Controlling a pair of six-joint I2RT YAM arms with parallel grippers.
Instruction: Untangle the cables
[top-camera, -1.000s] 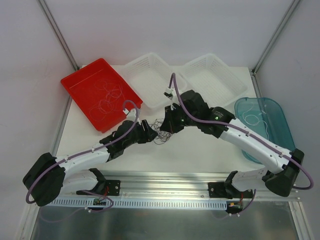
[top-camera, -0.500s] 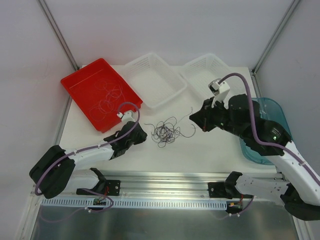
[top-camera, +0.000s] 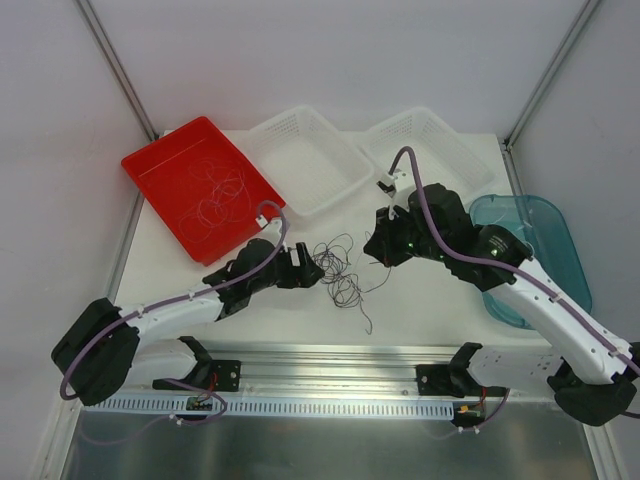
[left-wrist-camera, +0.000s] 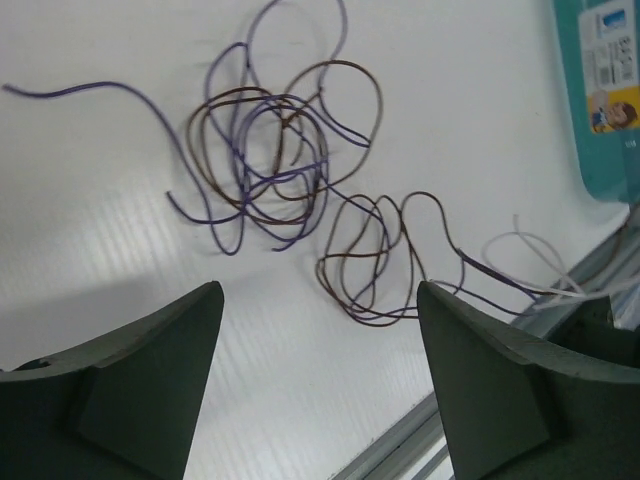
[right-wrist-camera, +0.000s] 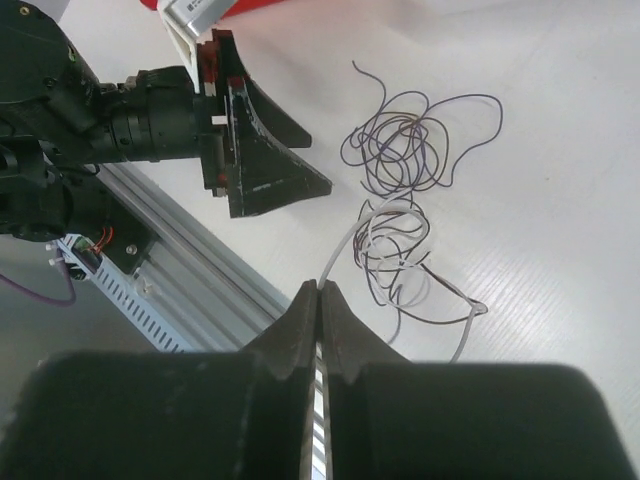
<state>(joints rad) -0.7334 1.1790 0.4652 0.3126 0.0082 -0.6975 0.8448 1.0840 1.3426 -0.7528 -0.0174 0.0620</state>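
White surface (top-camera: 420, 312) carries a knotted clump of cables (top-camera: 340, 270), others already in the red tray (top-camera: 160, 170); left hand (left-wrist-camera: 318, 295) wide and empty, right hand (right-wrist-camera: 320, 290) seemingly pinching a white strand (right-wrist-camera: 338, 250).

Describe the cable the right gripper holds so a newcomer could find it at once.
Start at the white table, at the loose tangle in its middle. One wire runs from it into the shut right gripper. That cable is white; its neighbours are purple and brown.

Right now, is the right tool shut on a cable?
Shut on a cable. The right tool has its jaws pressed together, and the white cable runs out between their tips.
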